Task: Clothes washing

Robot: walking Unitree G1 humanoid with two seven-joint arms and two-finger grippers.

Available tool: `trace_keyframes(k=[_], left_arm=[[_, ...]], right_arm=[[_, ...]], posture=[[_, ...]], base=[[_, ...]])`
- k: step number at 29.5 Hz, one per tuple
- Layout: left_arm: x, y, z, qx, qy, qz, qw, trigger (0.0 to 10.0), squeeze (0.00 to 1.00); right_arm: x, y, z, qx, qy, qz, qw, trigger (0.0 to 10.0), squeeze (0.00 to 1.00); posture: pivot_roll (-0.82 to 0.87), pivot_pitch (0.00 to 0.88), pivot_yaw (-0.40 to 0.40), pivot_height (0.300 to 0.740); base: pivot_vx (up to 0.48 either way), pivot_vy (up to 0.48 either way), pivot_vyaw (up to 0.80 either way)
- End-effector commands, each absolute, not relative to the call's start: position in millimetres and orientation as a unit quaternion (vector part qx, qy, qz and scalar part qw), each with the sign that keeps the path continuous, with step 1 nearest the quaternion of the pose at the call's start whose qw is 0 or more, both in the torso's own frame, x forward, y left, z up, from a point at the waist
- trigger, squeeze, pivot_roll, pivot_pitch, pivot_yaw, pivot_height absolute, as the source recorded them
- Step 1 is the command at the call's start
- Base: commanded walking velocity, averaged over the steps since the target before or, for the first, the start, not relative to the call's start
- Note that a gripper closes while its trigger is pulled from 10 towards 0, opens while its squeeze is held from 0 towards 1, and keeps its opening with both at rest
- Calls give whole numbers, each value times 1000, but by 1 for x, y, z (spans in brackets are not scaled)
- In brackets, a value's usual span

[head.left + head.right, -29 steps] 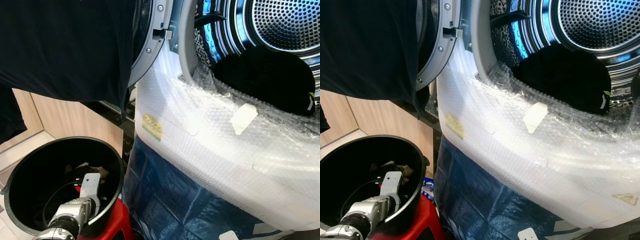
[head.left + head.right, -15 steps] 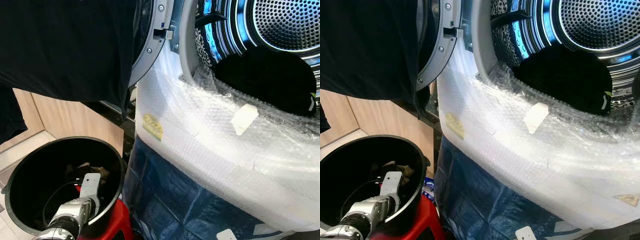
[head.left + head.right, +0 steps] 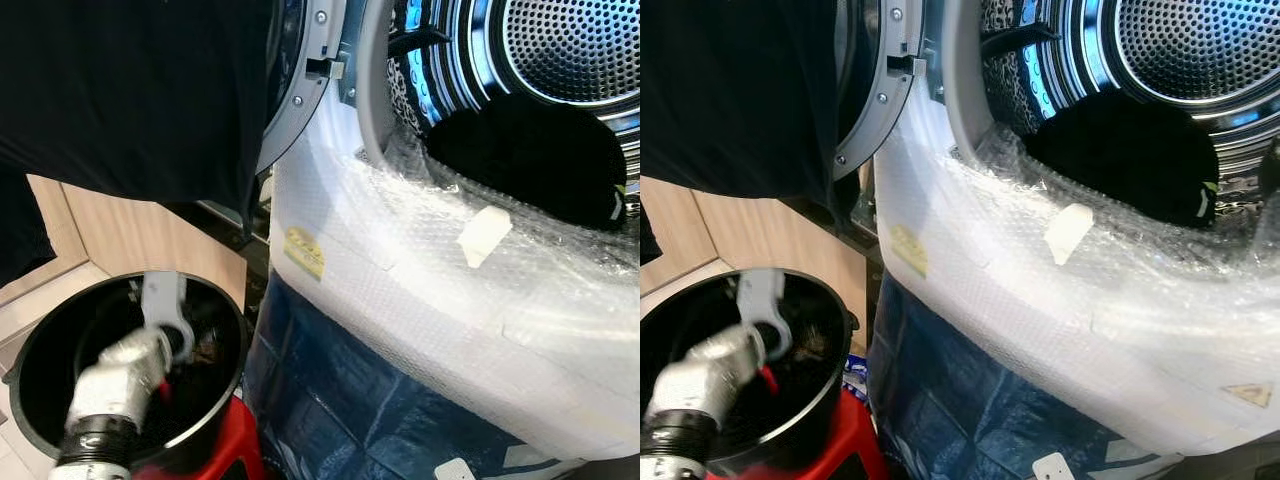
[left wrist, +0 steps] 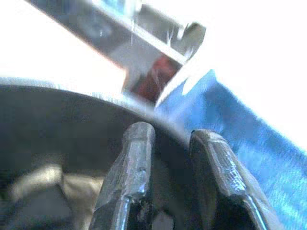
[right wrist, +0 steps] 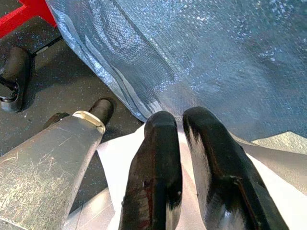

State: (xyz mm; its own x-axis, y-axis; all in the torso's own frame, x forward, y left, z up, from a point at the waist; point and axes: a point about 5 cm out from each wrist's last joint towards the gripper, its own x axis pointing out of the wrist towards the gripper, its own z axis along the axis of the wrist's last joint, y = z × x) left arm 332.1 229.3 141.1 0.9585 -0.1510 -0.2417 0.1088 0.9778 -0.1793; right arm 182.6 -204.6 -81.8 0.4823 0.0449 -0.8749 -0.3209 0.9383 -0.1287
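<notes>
Dark crumpled laundry (image 3: 205,350) low in black bucket (image 3: 232,390); left hand (image 4: 168,167) inside, fingers slightly parted, empty. Black garment (image 3: 525,155) in drum. Right hand (image 5: 184,158) pressed nearly together.

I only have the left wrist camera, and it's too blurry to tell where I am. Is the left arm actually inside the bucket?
Observer: Yes. The head camera shows the left arm reaching down into the black bucket, which sits on a red stand beside the washer.
Operator: Is the washer ready to load?
Observer: Its door stands open, and a dark garment already lies in the drum.
Operator: Where's the other arm?
Observer: The right gripper hangs low by the blue sheet, with its jaws shut on nothing.
</notes>
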Motion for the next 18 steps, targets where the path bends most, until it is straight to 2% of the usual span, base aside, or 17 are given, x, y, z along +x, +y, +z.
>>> trace_keyframes(k=[1,6,8,9,10,11,14,15,18], left_arm=[[327,225,146,-85,130,-90,984,0,0],[313,220,169,-90,107,-115,983,0,0],[302,214,166,-5,135,-140,981,0,0],[299,213,160,13,149,-147,978,2667,0],[298,213,157,20,158,-151,976,2667,0],[295,213,153,27,173,-150,973,10000,0],[294,228,141,48,221,-79,971,10000,0],[295,242,134,64,237,-44,968,10000,1000],[295,252,128,79,252,-32,964,10000,1000]], right_arm=[[181,-213,-81,-139,502,98,848,10000,0],[184,-210,-80,-136,498,97,851,10000,0],[185,-209,-80,-134,497,99,851,10000,0],[185,-208,-80,-133,497,99,851,10000,0],[185,-208,-80,-133,497,99,851,10000,0],[185,-207,-80,-133,497,100,851,10000,0],[185,-205,-80,-131,498,102,851,10000,0],[185,-205,-81,-129,498,102,852,10000,0],[185,-204,-81,-129,498,103,851,10000,0]], posture=[[117,0,-195,740],[128,8,-194,740],[132,13,-195,740],[132,13,-195,740],[132,13,-195,740],[138,20,-198,740],[138,20,-198,740],[141,26,-200,740],[145,25,-205,740]], base=[[0,0,0],[0,0,0],[0,0,0],[0,0,0],[0,0,0],[0,0,0],[0,0,0],[0,0,0],[0,0,0]])
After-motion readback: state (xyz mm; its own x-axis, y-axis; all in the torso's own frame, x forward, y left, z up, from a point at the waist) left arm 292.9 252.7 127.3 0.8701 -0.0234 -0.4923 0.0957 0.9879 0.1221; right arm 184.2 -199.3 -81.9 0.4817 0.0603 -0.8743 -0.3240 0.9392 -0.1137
